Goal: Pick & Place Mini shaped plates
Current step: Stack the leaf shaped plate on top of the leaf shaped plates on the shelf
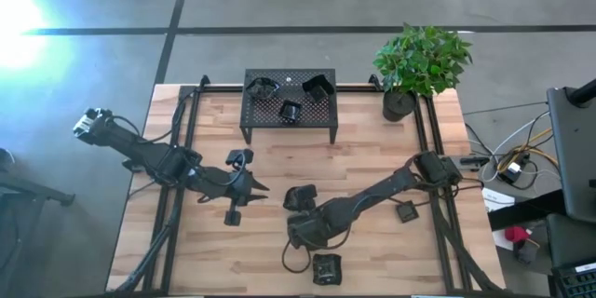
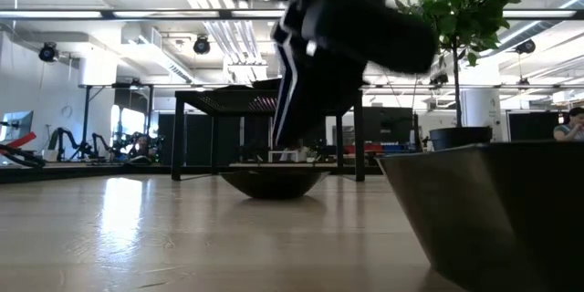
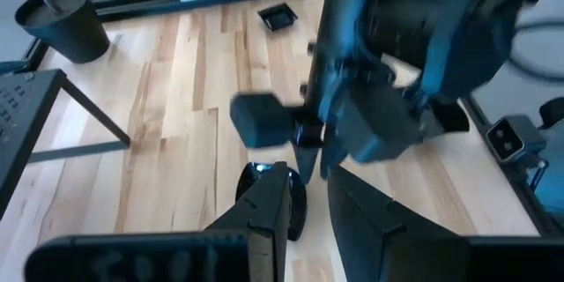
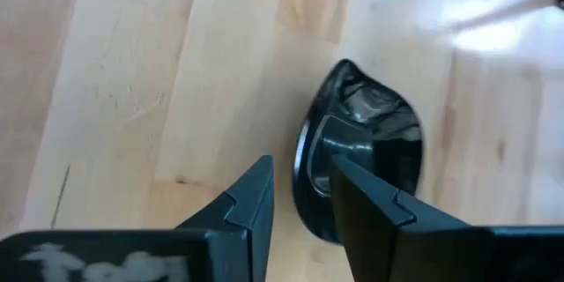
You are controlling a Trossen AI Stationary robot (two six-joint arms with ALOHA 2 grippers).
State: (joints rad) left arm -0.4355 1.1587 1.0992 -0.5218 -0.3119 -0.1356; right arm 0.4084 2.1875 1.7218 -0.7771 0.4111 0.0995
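The plate at work is a dark, glossy, leaf-like mini plate lying flat on the wood near the table's middle. My right gripper comes down on it from above and is narrowly open, one finger over the plate's hollow and the other outside its rim. My left gripper waits just left of that plate with a narrow gap between its fingers. Three more mini plates sit on the rack's top. One square plate lies to the right, another at the near edge. My right gripper stands astride the leaf-like plate's rim from above, pointing down, one finger inside and one outside. I cannot tell whether either finger touches the rim. The plate lies with its underside on the table.
The black perforated rack stands at the far edge, with the potted plant to its right. The near-edge plate looms large in the low view. Black rails run along the table's sides. Bare wood lies in the near left part.
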